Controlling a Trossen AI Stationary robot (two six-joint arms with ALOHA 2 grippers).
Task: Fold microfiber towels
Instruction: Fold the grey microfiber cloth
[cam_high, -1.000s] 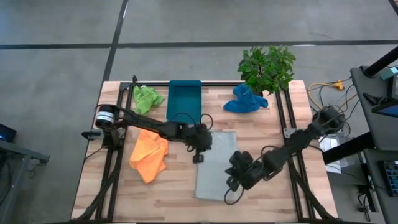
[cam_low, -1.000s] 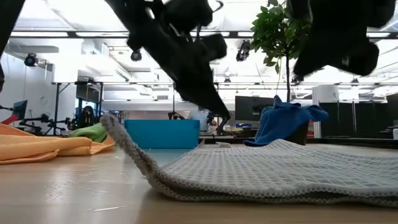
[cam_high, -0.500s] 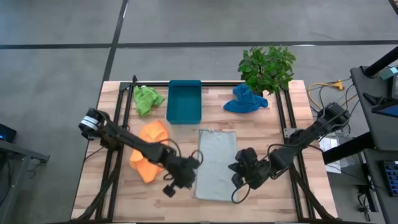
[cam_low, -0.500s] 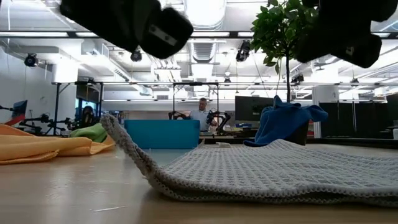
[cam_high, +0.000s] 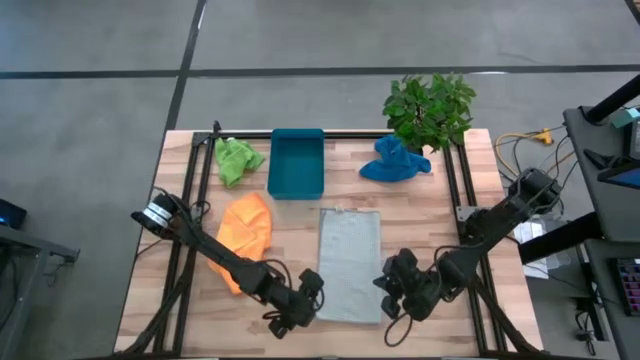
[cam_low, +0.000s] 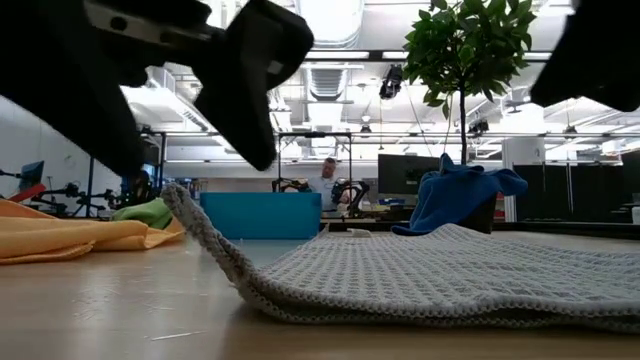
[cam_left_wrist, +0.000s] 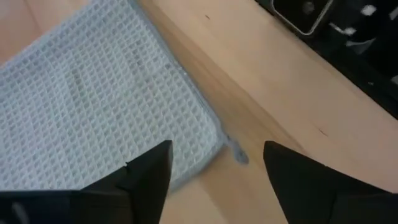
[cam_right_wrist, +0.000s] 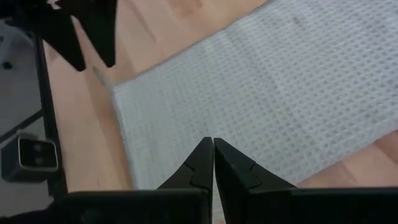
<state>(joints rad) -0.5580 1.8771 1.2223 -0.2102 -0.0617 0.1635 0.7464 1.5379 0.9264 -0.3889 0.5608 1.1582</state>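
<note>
A grey microfiber towel (cam_high: 350, 265) lies as a long rectangle in the middle of the table, with one edge curled up in the low view (cam_low: 200, 225). My left gripper (cam_high: 303, 303) hovers open at its near-left corner (cam_left_wrist: 214, 134), one finger on either side of that corner (cam_left_wrist: 217, 152), clear of the cloth. My right gripper (cam_high: 393, 292) is shut (cam_right_wrist: 213, 148) above the towel's near-right part. Orange (cam_high: 245, 235), lime green (cam_high: 235, 158) and blue (cam_high: 395, 160) towels lie crumpled on the table.
A teal tray (cam_high: 297, 162) stands at the far middle, just beyond the grey towel. A potted plant (cam_high: 430, 105) is at the far right, behind the blue towel. Black frame rails (cam_high: 185, 250) run along both table sides. A person (cam_low: 325, 185) sits far off in the room.
My left gripper has swept from the grey towel's far-left corner by the tray toward the table's near edge, along the towel's left side to its near-left corner, rolling and opening on the way. My right gripper has drifted a little toward the near edge. The towel lies as before.
</note>
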